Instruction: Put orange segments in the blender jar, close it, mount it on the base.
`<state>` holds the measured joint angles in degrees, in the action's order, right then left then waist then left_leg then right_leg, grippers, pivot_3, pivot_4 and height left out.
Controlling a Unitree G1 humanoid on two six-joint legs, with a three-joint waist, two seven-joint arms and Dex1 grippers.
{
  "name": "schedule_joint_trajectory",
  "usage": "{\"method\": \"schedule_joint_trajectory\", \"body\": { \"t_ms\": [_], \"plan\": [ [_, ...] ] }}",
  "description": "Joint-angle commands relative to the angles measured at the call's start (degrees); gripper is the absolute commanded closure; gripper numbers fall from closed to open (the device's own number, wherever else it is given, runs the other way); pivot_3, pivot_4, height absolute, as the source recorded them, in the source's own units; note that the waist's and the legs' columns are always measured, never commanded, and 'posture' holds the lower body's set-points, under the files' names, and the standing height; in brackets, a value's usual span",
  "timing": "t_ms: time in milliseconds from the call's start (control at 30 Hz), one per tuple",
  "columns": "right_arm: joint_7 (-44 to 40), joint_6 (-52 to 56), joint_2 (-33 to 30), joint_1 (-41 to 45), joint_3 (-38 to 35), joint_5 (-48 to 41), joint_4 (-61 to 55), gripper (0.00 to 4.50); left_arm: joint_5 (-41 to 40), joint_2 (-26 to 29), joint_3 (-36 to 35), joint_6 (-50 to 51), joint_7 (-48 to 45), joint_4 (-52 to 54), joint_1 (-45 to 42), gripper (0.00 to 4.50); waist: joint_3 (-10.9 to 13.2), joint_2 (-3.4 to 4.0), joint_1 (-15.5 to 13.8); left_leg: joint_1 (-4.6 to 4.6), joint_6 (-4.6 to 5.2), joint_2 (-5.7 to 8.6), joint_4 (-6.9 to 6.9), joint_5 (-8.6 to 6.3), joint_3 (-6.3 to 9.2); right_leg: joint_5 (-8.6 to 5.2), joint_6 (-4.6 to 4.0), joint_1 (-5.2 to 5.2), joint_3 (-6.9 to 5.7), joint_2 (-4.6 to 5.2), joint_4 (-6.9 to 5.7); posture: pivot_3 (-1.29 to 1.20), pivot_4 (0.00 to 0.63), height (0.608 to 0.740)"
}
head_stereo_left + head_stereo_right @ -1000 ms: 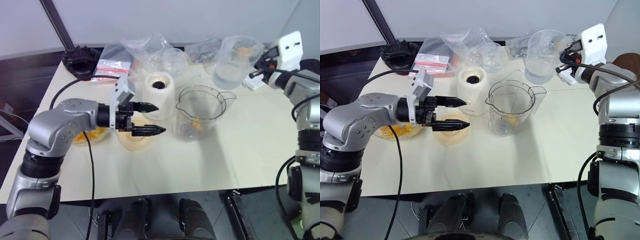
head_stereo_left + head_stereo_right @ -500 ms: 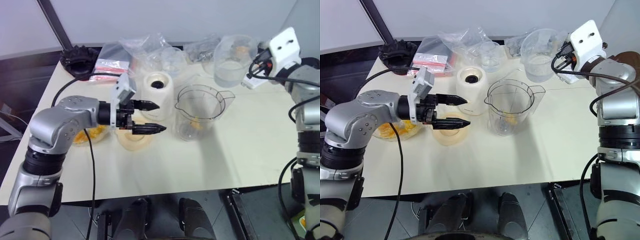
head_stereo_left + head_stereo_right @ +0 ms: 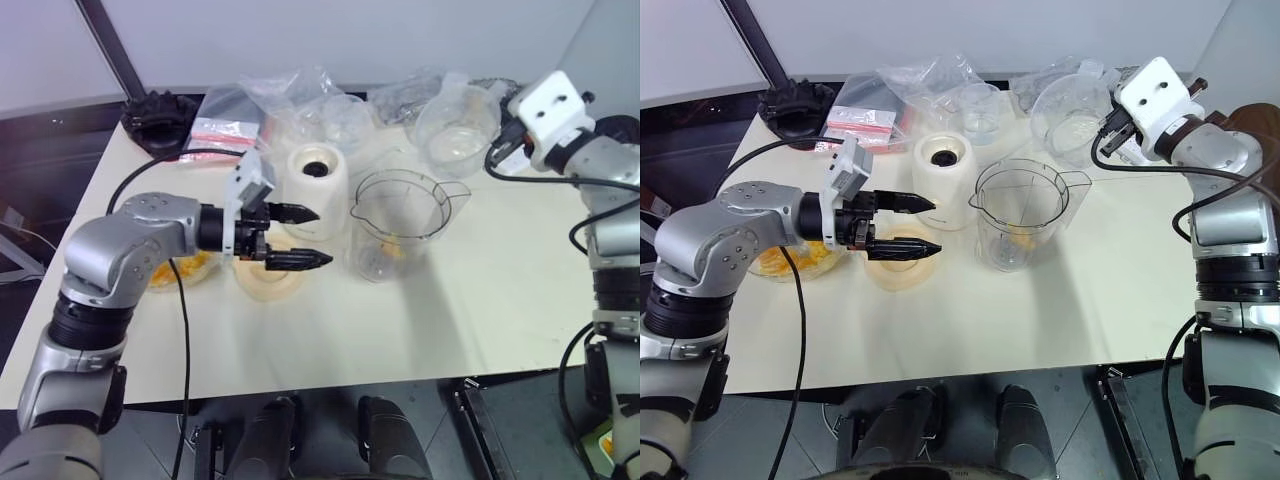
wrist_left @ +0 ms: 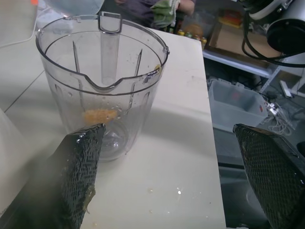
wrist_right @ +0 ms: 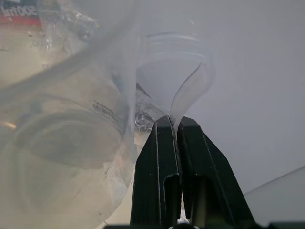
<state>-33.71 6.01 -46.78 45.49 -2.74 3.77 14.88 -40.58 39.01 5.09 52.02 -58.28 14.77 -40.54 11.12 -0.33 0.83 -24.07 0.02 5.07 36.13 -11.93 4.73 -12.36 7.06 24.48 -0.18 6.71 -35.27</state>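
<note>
blender jar upright mid-table, bit of orange at bottom. base just left of jar, cream lid left-front of it. left gripper hovering over lid, fingers spread, pointing at jar. right gripper up behind jar on right, tilting clear bowl. plastic bags behind base.
</note>
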Motion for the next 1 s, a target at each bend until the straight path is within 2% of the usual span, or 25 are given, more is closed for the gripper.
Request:
{"method": "schedule_joint_trajectory", "body": {
  "t_ms": [33, 1000],
  "plan": [
    [0.33, -3.06, -2.15, 0.64, -1.29, 1.01, -2.98, 4.48, -0.11, -0.13, -0.94, -1.01, -0.11, 0.88, -0.94, 0.00, 0.00, 0.00, -0.01, 0.00, 0.00, 0.00, 0.00, 0.00, 0.00, 0.00, 0.00, 0.00, 0.00, 0.00, -0.01, 0.00, 0.150, 0.740],
    [5.03, -17.39, -3.70, 0.94, 0.91, 12.47, -2.88, 4.48, 0.90, -0.72, -0.71, -1.15, -0.76, 0.60, -1.14, 0.00, 0.00, 0.00, -0.01, 0.02, -0.05, 0.00, 0.04, 0.03, 0.01, 0.00, 0.00, 0.00, 0.00, -0.01, -0.10, 0.00, 0.150, 0.740]
  ]
}}
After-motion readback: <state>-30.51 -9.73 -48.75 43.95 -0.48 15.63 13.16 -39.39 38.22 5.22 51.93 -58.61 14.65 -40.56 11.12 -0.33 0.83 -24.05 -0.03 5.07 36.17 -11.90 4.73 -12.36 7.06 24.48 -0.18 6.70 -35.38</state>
